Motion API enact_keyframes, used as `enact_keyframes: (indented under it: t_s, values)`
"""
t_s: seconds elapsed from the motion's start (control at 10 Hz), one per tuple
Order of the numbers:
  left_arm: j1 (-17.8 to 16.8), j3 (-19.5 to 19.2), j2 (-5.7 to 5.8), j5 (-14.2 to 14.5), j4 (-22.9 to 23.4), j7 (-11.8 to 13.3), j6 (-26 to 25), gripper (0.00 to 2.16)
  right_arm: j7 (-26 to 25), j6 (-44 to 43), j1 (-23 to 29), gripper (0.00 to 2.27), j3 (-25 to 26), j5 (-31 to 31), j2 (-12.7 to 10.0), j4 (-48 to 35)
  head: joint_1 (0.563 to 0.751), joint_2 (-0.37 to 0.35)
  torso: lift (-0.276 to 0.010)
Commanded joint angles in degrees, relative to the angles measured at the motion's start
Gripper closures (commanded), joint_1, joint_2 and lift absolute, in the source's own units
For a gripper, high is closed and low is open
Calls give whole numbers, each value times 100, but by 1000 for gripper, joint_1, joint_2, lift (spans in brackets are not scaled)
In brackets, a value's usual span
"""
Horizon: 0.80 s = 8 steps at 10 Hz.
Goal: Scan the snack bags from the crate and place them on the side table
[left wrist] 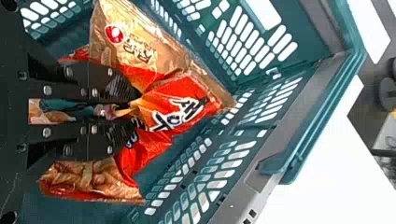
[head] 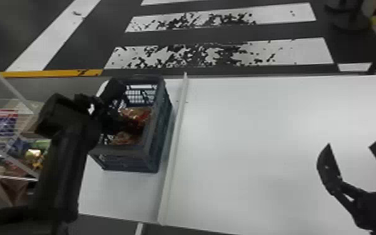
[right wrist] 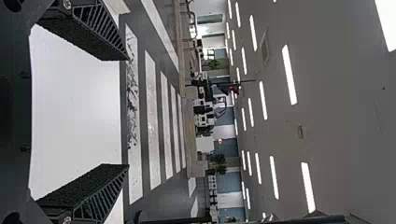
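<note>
Left wrist view: L gripper (left wrist: 136,111) jaws pinched on red snack bag (left wrist: 173,95) in crate (left wrist: 294,114); poss. slip or snag, b/c shallow-looking hold, bag folded. R gripper (head: 353,143) jaws wide, empty, over surface (head: 253,125).

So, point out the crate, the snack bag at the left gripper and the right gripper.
Crate (head: 128,152): head view, its near rim.
Snack bag (left wrist: 184,87): left wrist view, its red part.
Right gripper (head: 352,143): head view, midway between its fingertips.
</note>
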<state>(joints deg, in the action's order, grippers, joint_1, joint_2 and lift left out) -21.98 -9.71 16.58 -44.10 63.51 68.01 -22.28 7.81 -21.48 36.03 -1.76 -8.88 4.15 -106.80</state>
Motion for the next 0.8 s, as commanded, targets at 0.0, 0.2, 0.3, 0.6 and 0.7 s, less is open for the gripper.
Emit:
enact_keyframes:
  t_s: [0.0,0.2,0.3,0.6,0.7]
  values:
    - [27,-216,20,191,136,125,175,2138,-8,17,-9,56,0,0,-2,1,695,207,-94]
    - [71,-391,99,472,382,353,157,2138,-8,140,-53,56,0,0,-2,1,695,206,-94]
    - [80,-479,143,560,435,511,122,2138,-8,176,-70,56,-8,0,-2,1,695,208,-94]
    - [142,-620,328,999,584,863,69,2138,-8,404,-132,56,-35,9,-11,10,695,218,-94]
    - [150,-690,433,1325,593,1048,-1,2138,-16,404,-141,56,-52,26,-28,10,695,221,-94]
